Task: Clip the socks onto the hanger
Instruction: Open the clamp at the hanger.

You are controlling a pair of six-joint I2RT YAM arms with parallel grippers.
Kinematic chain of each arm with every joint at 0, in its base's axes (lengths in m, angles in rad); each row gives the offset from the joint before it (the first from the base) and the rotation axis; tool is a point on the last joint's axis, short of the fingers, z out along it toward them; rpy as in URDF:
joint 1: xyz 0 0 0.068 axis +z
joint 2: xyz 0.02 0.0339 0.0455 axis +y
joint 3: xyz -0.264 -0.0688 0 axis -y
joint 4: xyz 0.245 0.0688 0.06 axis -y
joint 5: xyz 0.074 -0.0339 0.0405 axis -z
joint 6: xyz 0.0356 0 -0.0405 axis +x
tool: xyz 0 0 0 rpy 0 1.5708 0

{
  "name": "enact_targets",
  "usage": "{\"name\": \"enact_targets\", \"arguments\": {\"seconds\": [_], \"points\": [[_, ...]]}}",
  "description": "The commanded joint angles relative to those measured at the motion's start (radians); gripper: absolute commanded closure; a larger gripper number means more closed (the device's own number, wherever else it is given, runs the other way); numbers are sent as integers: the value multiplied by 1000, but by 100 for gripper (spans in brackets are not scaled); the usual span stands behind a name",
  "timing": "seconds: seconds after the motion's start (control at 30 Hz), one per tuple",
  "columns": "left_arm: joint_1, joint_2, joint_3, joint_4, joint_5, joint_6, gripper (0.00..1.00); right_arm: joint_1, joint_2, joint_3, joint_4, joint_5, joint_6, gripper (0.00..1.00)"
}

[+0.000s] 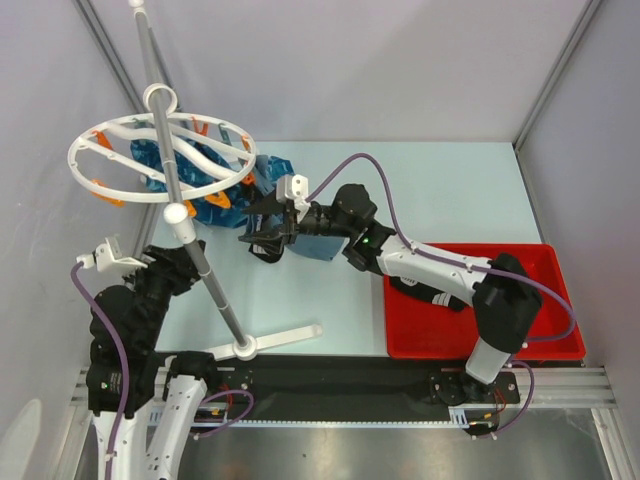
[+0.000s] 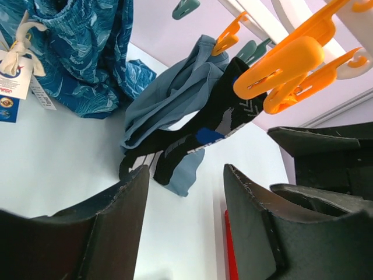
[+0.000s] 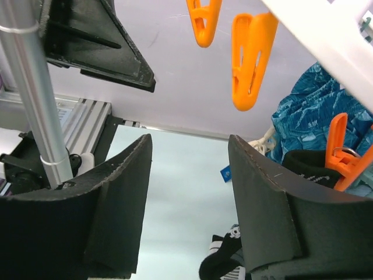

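Note:
The hanger [image 1: 96, 168] is a white ring with orange and teal clips on a tilted pole [image 1: 208, 280]. In the left wrist view one black sock [image 2: 192, 140] with white stripes hangs from an orange clip [image 2: 280, 64], its toe near the table. My left gripper [image 2: 186, 170] is open and empty, below and short of that sock; it sits by the pole in the top view [image 1: 185, 262]. My right gripper [image 1: 265, 228] is open and empty under the ring's right edge. It also shows in the right wrist view [image 3: 189, 140], above a black sock end [image 3: 224, 262] and left of a clipped black piece [image 3: 306, 168].
Blue patterned cloths [image 1: 215, 195] hang under the ring, one with a paper tag [image 2: 14, 76]. A plain grey-blue cloth [image 2: 169, 93] hangs behind the sock. A red tray [image 1: 480, 248] lies at the right. The stand's white foot [image 1: 280, 340] rests near the front edge.

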Motion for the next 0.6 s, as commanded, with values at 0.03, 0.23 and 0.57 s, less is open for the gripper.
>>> {"name": "enact_targets", "arguments": {"seconds": [0.03, 0.23, 0.57], "points": [[-5, -2, 9, -7, -27, 22, 41, 8, 38, 73, 156, -8, 38, 43], [-5, -6, -20, 3, -27, 22, 42, 13, 90, 112, 179, 13, 56, 44], [-5, 1, -27, 26, -19, 25, 42, 25, 165, 185, 216, 33, 117, 49]]}}
